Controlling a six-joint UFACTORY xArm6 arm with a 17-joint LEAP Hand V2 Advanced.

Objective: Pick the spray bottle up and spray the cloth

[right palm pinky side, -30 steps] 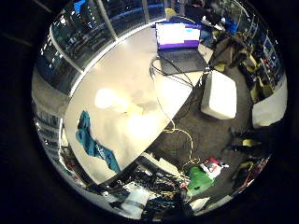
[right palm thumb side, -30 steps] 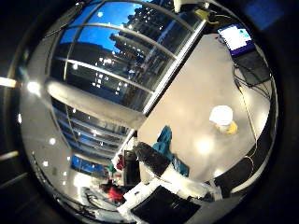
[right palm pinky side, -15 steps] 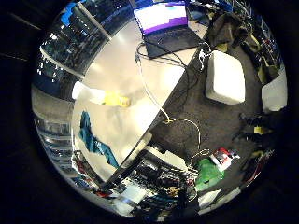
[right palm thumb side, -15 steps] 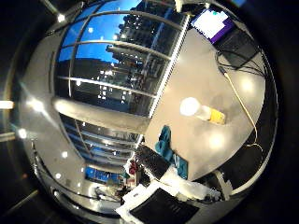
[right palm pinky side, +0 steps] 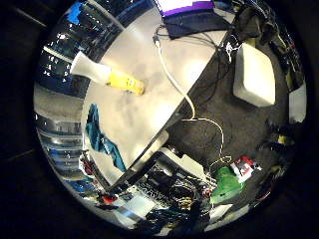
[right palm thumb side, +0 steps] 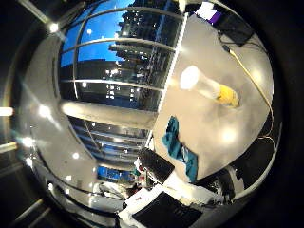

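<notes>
A spray bottle point(right palm pinky side: 105, 75) with a white part and a yellow part is on the pale table point(right palm pinky side: 164, 100); I cannot tell whether it stands or lies. It also shows in the thumb side view point(right palm thumb side: 205, 84). A teal cloth point(right palm pinky side: 101, 145) lies crumpled near the table's edge, away from the bottle; the thumb side view shows it too point(right palm thumb side: 179, 150). My right hand point(right palm thumb side: 169, 186) shows as black and white parts at the view's edge, well above the table. Its fingers are relaxed and hold nothing.
An open laptop point(right palm pinky side: 189, 12) sits at the table's far end, with a cable point(right palm pinky side: 171, 75) running across the top and over the edge. A white box point(right palm pinky side: 256, 72) stands on the dark floor beside the table. Large windows point(right palm thumb side: 128, 57) lie beyond the table.
The camera has moved: the table, bottle and cloth have shifted across both views and the laptop has slid towards the edge. Bottle and cloth keep their places on the table.
</notes>
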